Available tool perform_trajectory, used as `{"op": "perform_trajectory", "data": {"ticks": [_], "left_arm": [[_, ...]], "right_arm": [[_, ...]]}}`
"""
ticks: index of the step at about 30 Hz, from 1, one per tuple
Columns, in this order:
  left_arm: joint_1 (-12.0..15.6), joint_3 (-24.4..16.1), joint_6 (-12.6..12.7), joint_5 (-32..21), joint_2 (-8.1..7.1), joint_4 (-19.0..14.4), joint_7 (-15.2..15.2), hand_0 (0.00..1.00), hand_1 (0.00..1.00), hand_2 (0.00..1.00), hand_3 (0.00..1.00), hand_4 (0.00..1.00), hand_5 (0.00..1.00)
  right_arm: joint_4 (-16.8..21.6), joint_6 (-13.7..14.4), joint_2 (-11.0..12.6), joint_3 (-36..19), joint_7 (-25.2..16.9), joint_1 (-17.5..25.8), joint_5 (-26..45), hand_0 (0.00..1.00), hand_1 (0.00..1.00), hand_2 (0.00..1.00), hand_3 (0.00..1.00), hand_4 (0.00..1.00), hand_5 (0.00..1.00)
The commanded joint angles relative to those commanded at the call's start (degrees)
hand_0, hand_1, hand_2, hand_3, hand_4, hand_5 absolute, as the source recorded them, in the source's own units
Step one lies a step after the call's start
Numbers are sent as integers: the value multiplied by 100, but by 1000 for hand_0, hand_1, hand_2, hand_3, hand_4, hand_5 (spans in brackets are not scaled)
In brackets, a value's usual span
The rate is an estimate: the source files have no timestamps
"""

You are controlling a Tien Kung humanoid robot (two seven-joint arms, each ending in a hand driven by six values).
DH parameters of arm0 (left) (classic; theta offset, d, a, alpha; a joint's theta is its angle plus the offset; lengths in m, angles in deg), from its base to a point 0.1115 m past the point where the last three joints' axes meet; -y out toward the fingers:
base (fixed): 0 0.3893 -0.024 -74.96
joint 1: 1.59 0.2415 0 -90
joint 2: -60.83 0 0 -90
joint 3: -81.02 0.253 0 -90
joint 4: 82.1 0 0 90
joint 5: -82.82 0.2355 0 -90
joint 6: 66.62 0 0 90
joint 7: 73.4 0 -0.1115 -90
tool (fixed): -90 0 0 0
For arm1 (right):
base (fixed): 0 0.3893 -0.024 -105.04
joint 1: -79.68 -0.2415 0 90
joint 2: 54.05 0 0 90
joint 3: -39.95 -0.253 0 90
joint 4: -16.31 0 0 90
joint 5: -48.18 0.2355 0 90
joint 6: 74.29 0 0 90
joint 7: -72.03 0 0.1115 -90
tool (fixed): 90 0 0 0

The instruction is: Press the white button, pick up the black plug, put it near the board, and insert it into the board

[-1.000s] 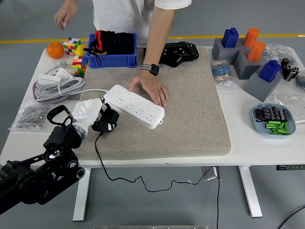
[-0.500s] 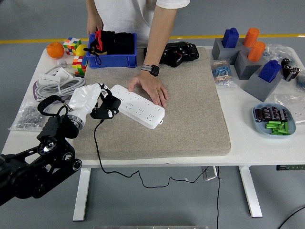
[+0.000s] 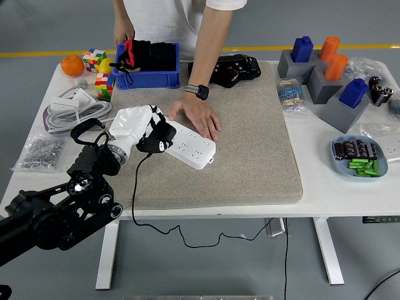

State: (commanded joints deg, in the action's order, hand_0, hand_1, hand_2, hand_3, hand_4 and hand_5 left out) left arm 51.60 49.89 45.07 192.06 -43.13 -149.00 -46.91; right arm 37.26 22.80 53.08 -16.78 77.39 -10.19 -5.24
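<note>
My left hand (image 3: 145,127), wrapped in white, is shut on the black plug (image 3: 157,139), whose black cable (image 3: 139,187) hangs off the table's front. The plug is held over the left end of the white power strip (image 3: 190,144), which lies slanted on the grey mat (image 3: 250,144). I cannot tell whether the plug touches the strip. A person's hand (image 3: 199,115) rests flat on the strip's far side, holding it. The right arm is out of sight.
A blue bin (image 3: 147,78) with black and red items, the person's other hand at it, coiled white cable (image 3: 75,112), an orange (image 3: 72,65), colour cubes (image 3: 100,69), bagged screws (image 3: 40,153) at left. Black device (image 3: 231,69) on the mat's back edge. Grey blocks (image 3: 325,81) and tray (image 3: 359,156) at right.
My left hand has carried the plug up and to the right, from beside the strip's left end to over it. The person's far hand moved from the air to the blue bin.
</note>
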Motion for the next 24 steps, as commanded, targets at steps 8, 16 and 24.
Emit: {"op": "perform_trajectory", "data": {"ticks": [8, 16, 24], "left_arm": [[-288, 250, 1, -44, 246, 569, -51, 166, 261, 270, 438, 533, 2], [-477, 515, -21, -142, 408, 1069, -89, 163, 260, 271, 441, 535, 2], [-528, 621, -64, -111, 451, 1186, -62, 162, 261, 273, 443, 539, 2]], "right_arm": [[8, -6, 7, 72, 0, -3, 18, 567, 521, 540, 551, 642, 361], [6, -4, 22, 99, 0, -5, 23, 569, 522, 538, 551, 643, 360], [1, -4, 19, 83, -1, 10, 24, 567, 521, 538, 552, 641, 358]]}}
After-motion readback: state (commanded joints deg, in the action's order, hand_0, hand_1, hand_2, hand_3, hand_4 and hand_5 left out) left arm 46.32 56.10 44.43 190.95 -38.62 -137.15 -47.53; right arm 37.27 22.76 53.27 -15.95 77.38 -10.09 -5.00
